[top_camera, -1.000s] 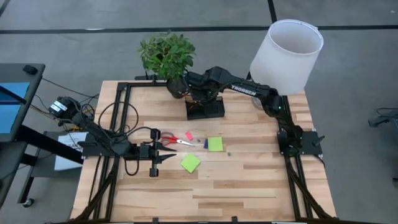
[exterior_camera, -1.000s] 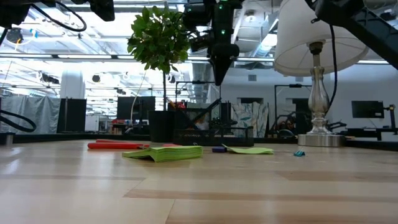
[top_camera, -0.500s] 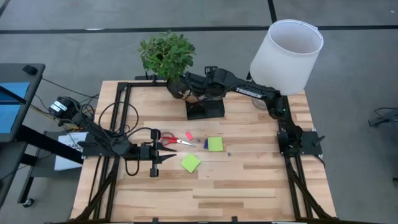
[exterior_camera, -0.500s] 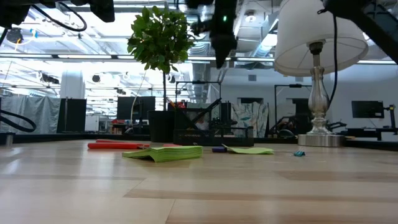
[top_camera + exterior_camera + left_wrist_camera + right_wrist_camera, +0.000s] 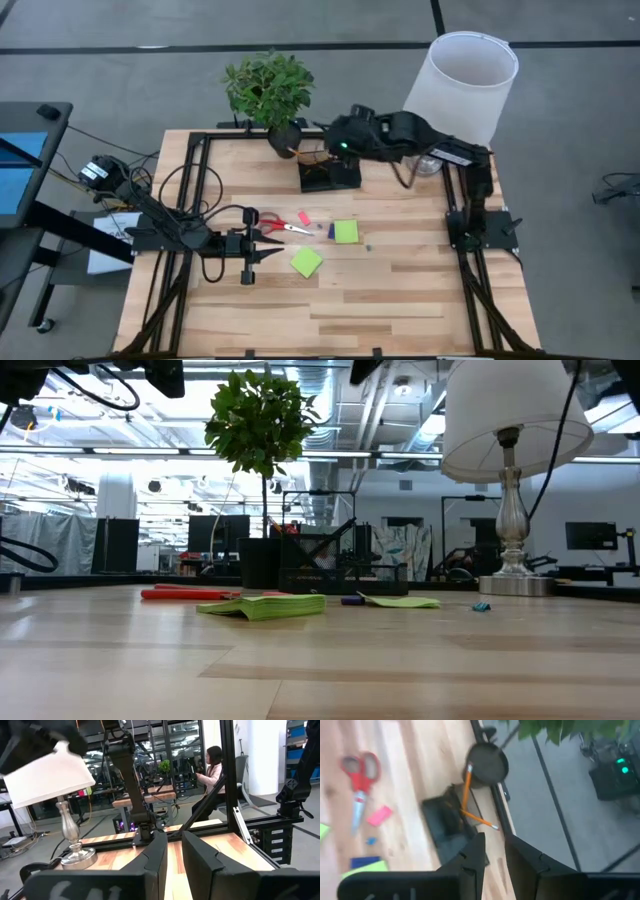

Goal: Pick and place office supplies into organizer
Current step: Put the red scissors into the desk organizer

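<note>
The dark organizer [image 5: 330, 173] stands at the table's far middle. Two orange pencils [image 5: 466, 790] stick up out of it, leaning. On the wood in front of it lie the red-handled scissors [image 5: 276, 224], a pink piece [image 5: 305, 217], a blue piece [image 5: 330, 231] and two lime-green sticky-note pads [image 5: 346, 232] [image 5: 307, 262]. My right gripper [image 5: 494, 852] hangs high over the organizer, tilted down, a narrow gap between its fingers with nothing in it. My left gripper [image 5: 262, 243] waits near the scissors' handles, level, also narrowly open and holding nothing.
A potted plant [image 5: 268, 88] stands just left of the organizer at the far edge. A lamp with a white shade [image 5: 465, 85] fills the far right corner. Black frame rails [image 5: 190, 200] run along the table's sides. Bare wood [image 5: 380, 300] covers the near half.
My right gripper has risen from just over the organizer, up out of the low view, and has drawn back toward the table's right edge while rolling its wrist. The pencils have stayed in the organizer.
</note>
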Robot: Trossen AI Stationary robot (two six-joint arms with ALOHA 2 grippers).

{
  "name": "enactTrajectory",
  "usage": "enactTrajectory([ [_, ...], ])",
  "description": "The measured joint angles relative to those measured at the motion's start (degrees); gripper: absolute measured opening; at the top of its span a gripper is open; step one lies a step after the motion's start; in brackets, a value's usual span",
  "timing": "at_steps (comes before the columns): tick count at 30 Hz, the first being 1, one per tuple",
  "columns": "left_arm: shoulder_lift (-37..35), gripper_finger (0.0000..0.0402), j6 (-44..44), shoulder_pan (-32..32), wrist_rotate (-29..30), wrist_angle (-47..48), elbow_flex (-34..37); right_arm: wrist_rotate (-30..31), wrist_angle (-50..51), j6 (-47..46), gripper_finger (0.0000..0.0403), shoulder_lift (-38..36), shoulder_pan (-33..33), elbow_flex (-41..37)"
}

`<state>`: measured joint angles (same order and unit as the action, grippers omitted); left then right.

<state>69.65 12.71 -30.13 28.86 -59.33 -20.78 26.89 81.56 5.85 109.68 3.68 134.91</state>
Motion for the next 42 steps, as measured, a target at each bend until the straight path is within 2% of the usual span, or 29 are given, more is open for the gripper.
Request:
enactTrajectory([
  [7,0.0,0.0051,-0.73,-0.02,-0.03,-0.02,0.0,0.03,-4.44,-0.9,0.0067,-3.3,-6.56,-2.68],
  [14,0.0,0.0051,-1.24,-0.02,-0.04,-0.04,0.0,0.07,-10.97,-0.92,0.0067,-7.34,-10.69,-14.07],
  [19,0.0,0.0051,-1.36,-0.02,-0.04,-0.07,0.0,0.07,-19.82,-1.38,0.0067,-12.62,-11.76,-28.14],
  [24,0.0,0.0051,-1.42,-0.04,-0.05,1.22,0.0,0.01,-31.92,-4.61,0.0067,-20.18,-12.33,-46.64],
  [29,0.0,0.0051,0.73,-0.24,-0.05,1.36,0.0,0.06,-48.19,-6.35,0.0067,-28.16,-13.96,-65.82],
  [34,0.0,0.0051,0.99,-0.24,0.61,1.36,0.0,0.07,-66.71,-5.31,0.0067,-35.98,-15.83,-81.77],
  [37,0.0,0.0051,-0.05,-0.26,5.04,1.12,0.0,0.09,-76.71,-4.03,0.0067,-40.79,-16.36,-90.01],
  [42,0.0,0.0051,-0.02,0.21,22.74,2.58,-0.22,-0.01,-85.77,-2.95,0.0067,-47.4,-17.69,-99.62],
])
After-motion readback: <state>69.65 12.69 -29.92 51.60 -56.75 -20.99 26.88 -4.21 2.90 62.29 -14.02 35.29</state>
